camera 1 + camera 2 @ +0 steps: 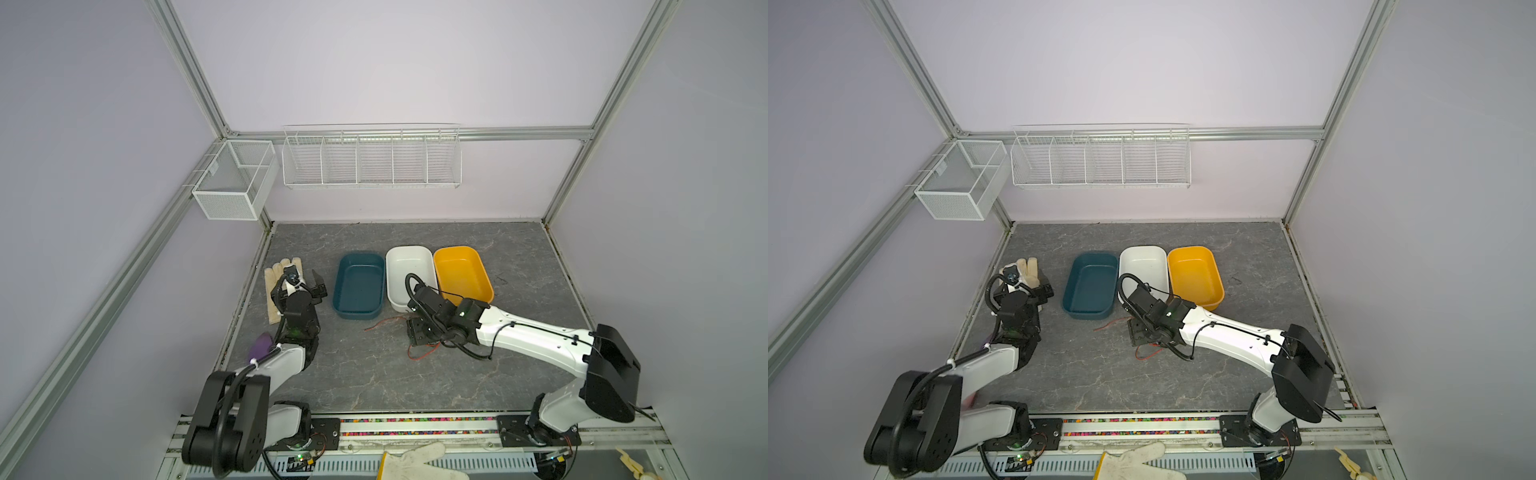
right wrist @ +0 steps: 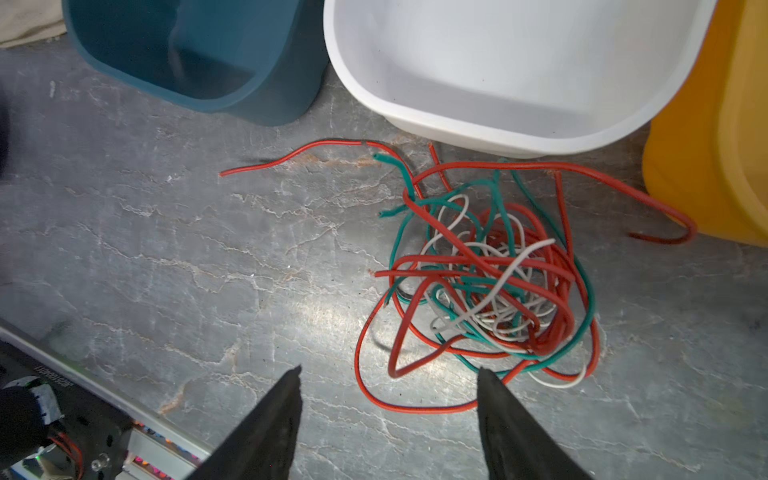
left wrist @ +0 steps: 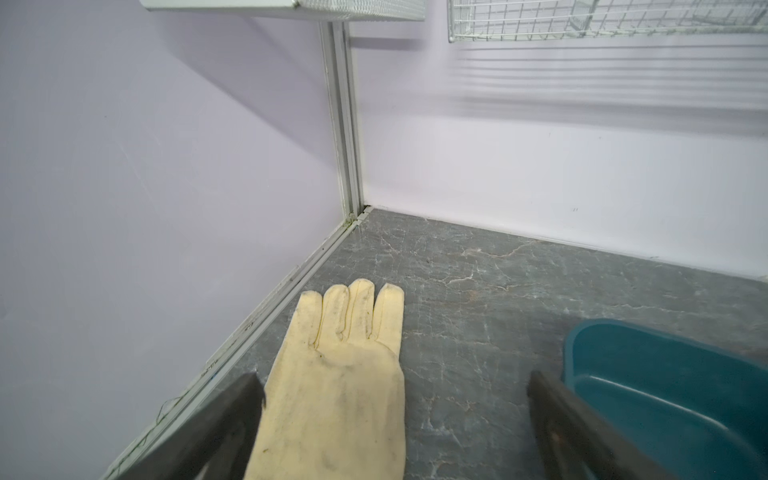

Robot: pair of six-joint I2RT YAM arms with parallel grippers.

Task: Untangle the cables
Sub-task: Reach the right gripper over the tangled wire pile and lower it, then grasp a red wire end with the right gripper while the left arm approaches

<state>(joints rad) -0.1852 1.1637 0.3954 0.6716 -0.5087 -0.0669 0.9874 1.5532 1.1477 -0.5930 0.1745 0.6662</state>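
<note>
Though obscure overhead, cables [image 2: 498, 276] clear wrist-side.

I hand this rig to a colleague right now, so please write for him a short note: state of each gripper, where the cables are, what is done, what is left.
Left gripper: open, empty, over a yellowish glove.
Right gripper: jaws apart, low over the near edge of the cables, nothing gripped yet.
Cables: red, green and white, all in one tangle on the table, in front of the white bin.
Done: no cable separated.
Left: pull every cable free of the tangle.
</note>
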